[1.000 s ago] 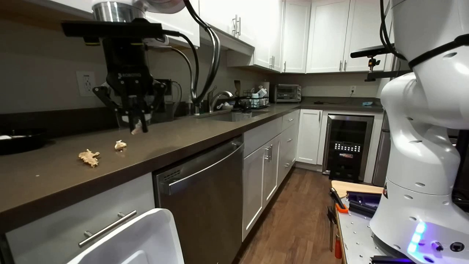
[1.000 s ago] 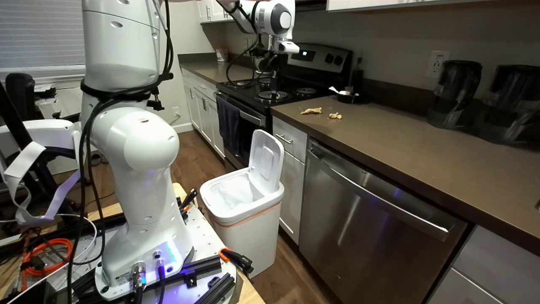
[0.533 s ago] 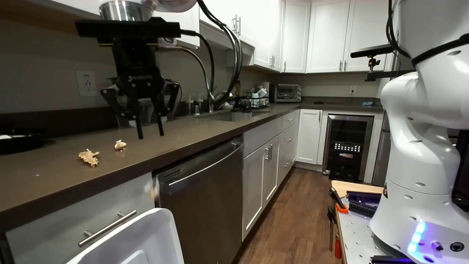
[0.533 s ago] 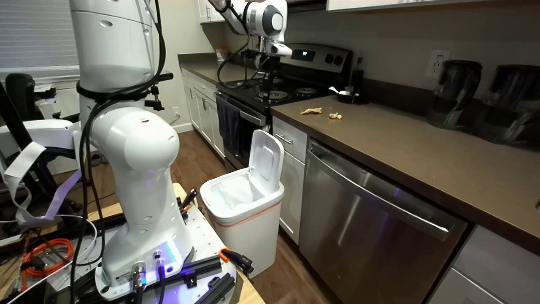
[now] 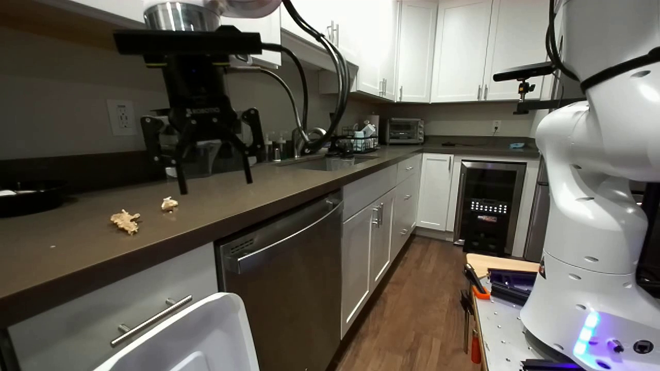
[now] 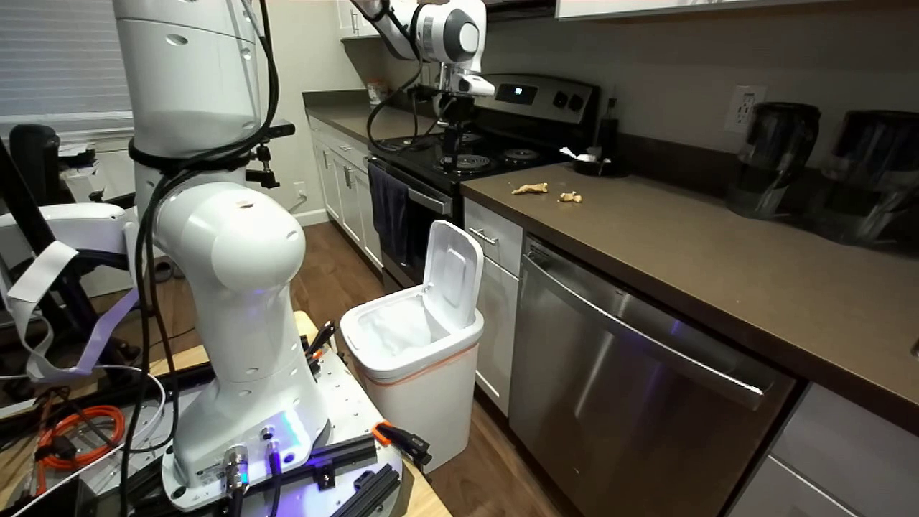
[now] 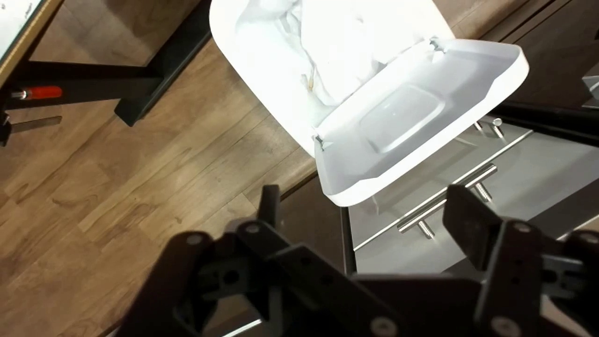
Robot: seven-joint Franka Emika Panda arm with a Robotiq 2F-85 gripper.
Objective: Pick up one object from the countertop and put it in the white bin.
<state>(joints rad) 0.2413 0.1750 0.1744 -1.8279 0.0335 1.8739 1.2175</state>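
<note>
Gripper (image 5: pixel 216 187): gaping, holding nothing, having just released a pale piece.
Piece: lying where I cannot confirm.
Bin (image 6: pixel 423 406): if holding it, likely completing the task.
Counter (image 6: pixel 646 230): bearing two scraps (image 5: pixel 125 221).

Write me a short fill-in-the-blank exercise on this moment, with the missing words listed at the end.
1. The gripper holds nothing and is wide ____.
2. Two tan lumps lie on the ____.
3. In size, the lump nearer the stove is the ____ of the two.
4. The white bin stands on the ____, its lid raised.

Missing words: open, countertop, larger, floor.
</note>
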